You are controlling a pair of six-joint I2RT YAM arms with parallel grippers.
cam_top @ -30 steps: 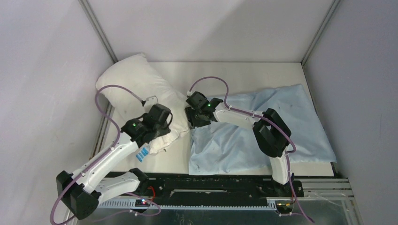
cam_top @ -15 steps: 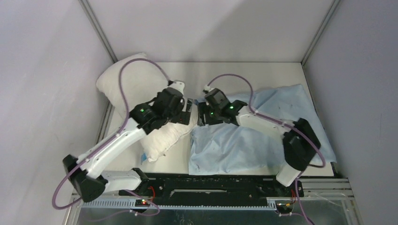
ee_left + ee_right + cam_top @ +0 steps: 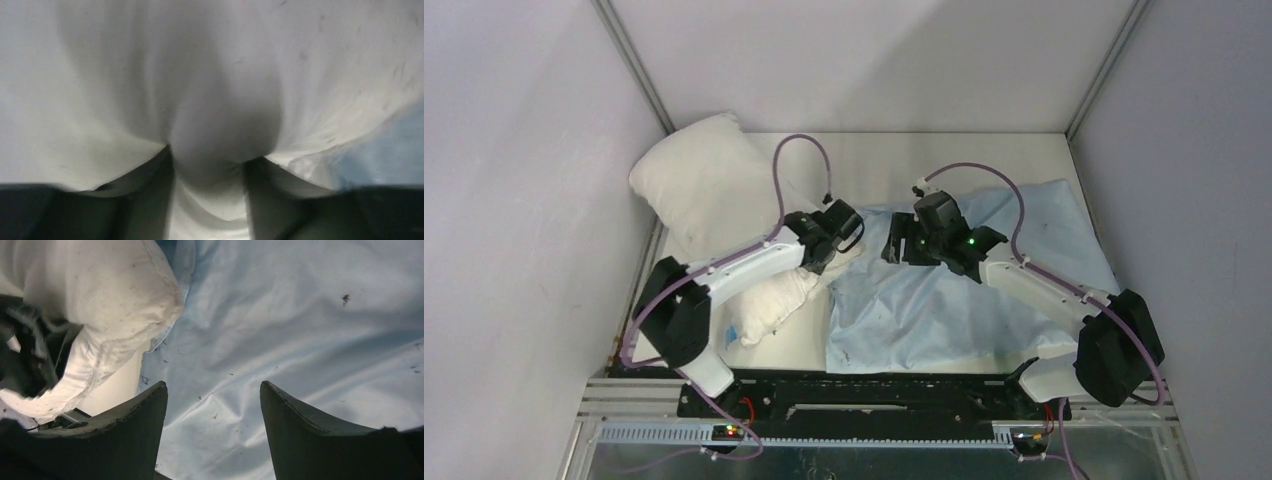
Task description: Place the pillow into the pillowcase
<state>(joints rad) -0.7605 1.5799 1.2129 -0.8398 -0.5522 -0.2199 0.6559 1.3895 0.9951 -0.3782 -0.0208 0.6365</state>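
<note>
Top view has the pillow [image 3: 704, 190] at 10 o'clock on the surface [image 3: 864, 165] and the pillowcase [image 3: 1064, 250] at 3, left wrist shows the left hand [image 3: 207, 160] clamped on bunched pillow fabric, right wrist shows the right hand [image 3: 213, 387] spread apart over the pillowcase.

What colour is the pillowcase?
The pillowcase is light blue with tiny dark specks, clearest in the right wrist view.

The right gripper [image 3: 213, 387] hangs with jaws spread and empty over the speckled light blue pillowcase [image 3: 300, 330]. The white pillow [image 3: 100, 295] bulges at upper left, apparently overlapping the pillowcase's edge, with pale desk [image 3: 117, 385] below.
</note>
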